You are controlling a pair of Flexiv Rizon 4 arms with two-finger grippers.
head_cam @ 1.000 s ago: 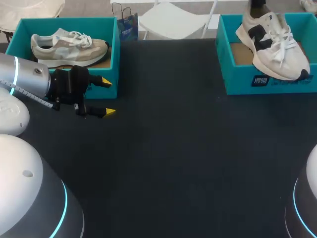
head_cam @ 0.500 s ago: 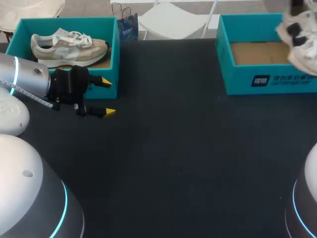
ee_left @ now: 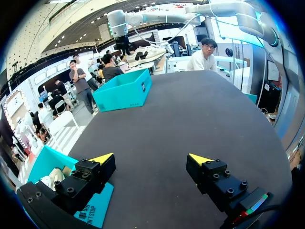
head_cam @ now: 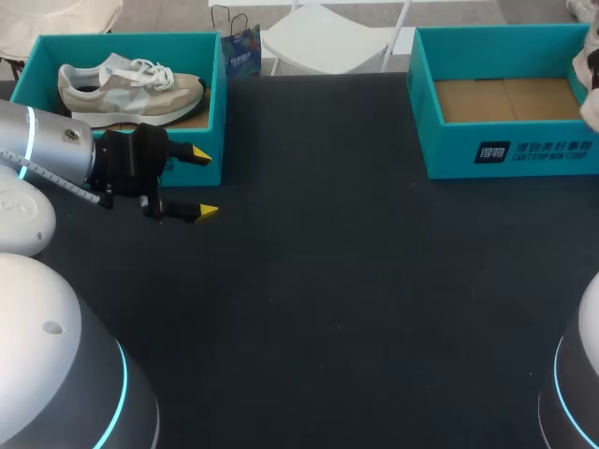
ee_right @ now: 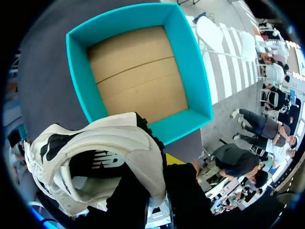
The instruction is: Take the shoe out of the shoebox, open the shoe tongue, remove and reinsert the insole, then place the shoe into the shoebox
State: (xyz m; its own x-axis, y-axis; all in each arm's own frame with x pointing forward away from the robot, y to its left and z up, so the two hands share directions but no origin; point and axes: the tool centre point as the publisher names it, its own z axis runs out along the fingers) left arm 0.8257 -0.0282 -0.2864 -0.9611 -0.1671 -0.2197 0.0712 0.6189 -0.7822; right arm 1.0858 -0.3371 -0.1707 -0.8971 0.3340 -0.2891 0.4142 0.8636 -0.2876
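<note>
Right wrist view shows you the closest thing first: your right gripper [ee_right: 159, 174] is pinching the white shoe [ee_right: 102, 148] at the back rim, by the heel. One yellow tip shows on the outside of that rim, and the other finger looks to be tucked inside the shoe. The shoe hangs in the air with its open top facing the camera. Under it, farther away, sits the right shoebox [ee_right: 138, 81], with only its brown cardboard floor showing. So you seem to be on the first step, taking the shoe out of the box, and the lift looks done. In the head view, your left gripper [head_cam: 200, 183] waits low over the dark table [head_cam: 356, 281] with its two yellow tips spread wide and nothing between them. Just behind it is the left shoebox [head_cam: 217, 103], where a grey shoe [head_cam: 126, 84] sits on its sole. Far across the table, the white shoe peeks in at the edge, just past the right box. Next, you likely need to bring the shoe to the middle of the table and set it down on its sole. Put it where your left gripper can reach it too, because opening the tongue will probably take both grippers. Keep a firm pinch until the sole rests flat.
</note>
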